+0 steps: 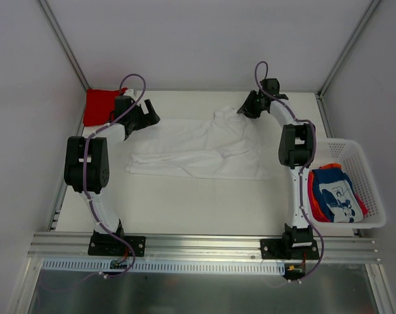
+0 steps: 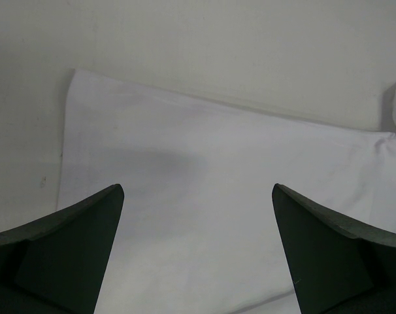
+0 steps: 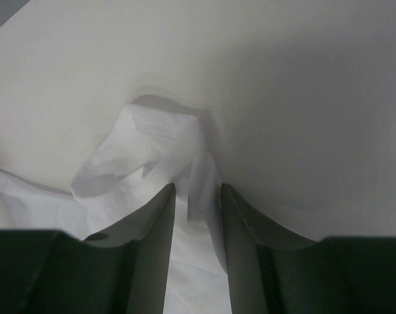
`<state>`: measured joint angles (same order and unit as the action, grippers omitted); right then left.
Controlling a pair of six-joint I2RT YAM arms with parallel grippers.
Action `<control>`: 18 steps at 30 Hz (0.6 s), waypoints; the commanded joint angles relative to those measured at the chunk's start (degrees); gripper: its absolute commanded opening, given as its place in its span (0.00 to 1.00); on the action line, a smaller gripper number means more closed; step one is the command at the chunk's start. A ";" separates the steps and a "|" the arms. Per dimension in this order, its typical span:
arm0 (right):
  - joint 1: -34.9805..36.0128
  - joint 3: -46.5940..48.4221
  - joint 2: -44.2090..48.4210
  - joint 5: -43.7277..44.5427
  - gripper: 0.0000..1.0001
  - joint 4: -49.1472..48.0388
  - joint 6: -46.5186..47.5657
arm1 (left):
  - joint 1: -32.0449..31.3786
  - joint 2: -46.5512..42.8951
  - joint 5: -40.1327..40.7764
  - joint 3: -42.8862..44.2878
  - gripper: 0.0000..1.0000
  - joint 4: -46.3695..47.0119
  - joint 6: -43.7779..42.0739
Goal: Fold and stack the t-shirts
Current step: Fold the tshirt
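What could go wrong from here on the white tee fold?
1. The right tool pinches only a bunched bit of the white tee; that thin grip may slip when pulled.
2. The left tool is open above the cloth, holding nothing; a one-sided lift could skew the fold.
3. The red tee lies close to the left tool; a sweep might nudge it.

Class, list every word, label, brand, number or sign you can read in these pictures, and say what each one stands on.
No text can be read in any view.
Blue t-shirt in the basket: white print, too small to tell whether it holds letters.
White t-shirt: a stitched patch on the bunched part, blurred, no letters legible.
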<state>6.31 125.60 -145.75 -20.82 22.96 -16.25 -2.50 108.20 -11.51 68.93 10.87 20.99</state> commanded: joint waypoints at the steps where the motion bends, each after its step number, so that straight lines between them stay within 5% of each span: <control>1: 0.29 -1.06 0.12 0.07 0.37 1.21 0.78 | 0.57 -2.38 -0.62 -0.55 0.99 1.96 -0.78; 7: 0.29 -0.97 -0.06 0.87 0.01 1.56 0.78 | 0.57 -2.56 -0.36 -0.81 0.99 2.13 -1.22; 18: -0.59 -3.51 2.31 0.60 0.01 1.82 1.48 | 1.53 -1.95 17.11 5.68 0.99 -7.97 -2.97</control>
<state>6.11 124.14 -145.73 -20.49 22.87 -15.94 -1.74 108.20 -2.50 70.37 5.15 19.84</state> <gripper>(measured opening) 0.019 0.990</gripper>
